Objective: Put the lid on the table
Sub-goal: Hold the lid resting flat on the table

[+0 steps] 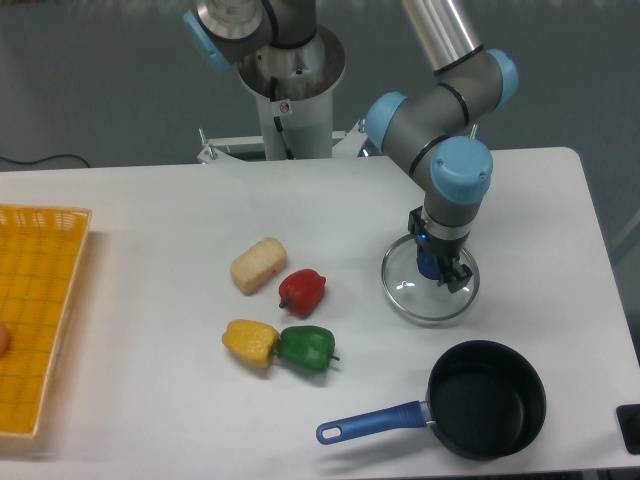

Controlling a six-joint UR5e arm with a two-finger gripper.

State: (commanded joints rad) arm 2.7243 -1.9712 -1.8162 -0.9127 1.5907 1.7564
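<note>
Clear lid (412, 297) on white table (150, 220)
</note>
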